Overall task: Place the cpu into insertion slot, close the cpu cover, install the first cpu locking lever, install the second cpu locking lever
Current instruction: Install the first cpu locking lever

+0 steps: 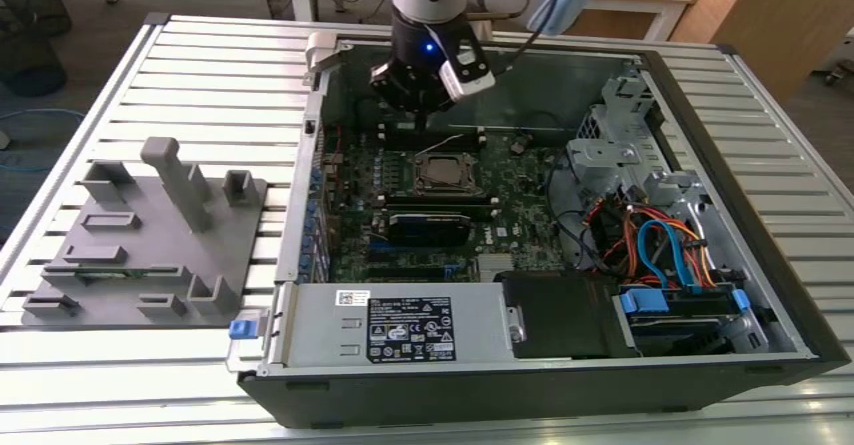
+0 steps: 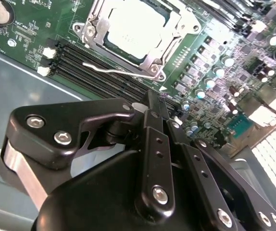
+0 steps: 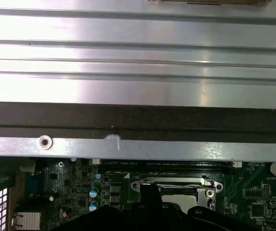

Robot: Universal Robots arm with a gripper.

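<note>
Your cpu [image 2: 135, 26] sits in the insertion slot [image 1: 445, 173], silver top showing. The cpu cover [image 2: 150, 58] lies down flat around it. One thin wire lever [image 2: 110, 69] sticks up from the socket's corner out over the memory slots [image 2: 94, 72]. Your gripper [image 2: 153, 103] hangs above the board just beside the socket, fingers pinched together, holding nothing. The open computer case [image 1: 747, 265] rests on the slatted worktop [image 1: 160, 385], a grey fixture block [image 1: 140, 250] at the exterior view's left.
</note>
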